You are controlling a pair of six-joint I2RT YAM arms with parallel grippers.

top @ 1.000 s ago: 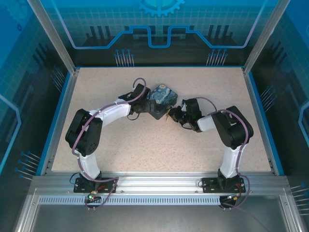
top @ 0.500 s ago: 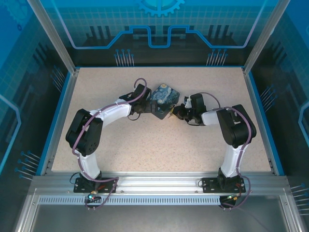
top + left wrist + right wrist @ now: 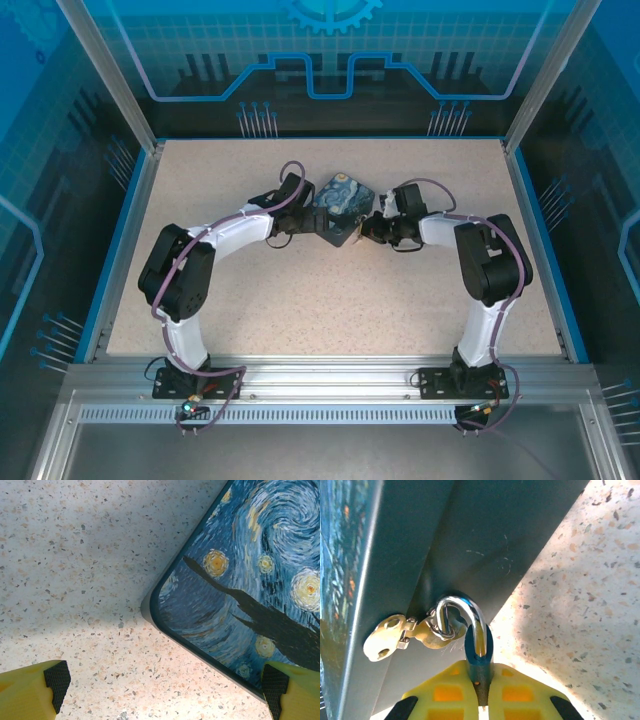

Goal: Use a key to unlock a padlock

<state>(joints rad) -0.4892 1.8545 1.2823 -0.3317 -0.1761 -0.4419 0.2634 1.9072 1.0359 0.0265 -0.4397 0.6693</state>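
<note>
The padlock (image 3: 479,650) has a small blue body and a silver shackle (image 3: 470,611) that passes through the ring of a brass hasp (image 3: 402,632) on the box's side wall. My right gripper (image 3: 480,680) is shut on the padlock body, its yellow fingers (image 3: 445,690) pressing it from both sides. In the top view that gripper (image 3: 362,232) sits at the near right corner of the swirl-painted box (image 3: 338,198). My left gripper (image 3: 165,685) is open, straddling bare table beside a box corner (image 3: 152,605), its right finger over the lid. The key is out of view.
The box (image 3: 250,580) lies at the middle of the speckled table (image 3: 300,300), between the two wrists. A blue raised border (image 3: 120,240) runs round the table. Bare surface lies near, left and right of the arms.
My right wrist has swung slightly right, staying at the box's corner. The left arm has stayed still.
</note>
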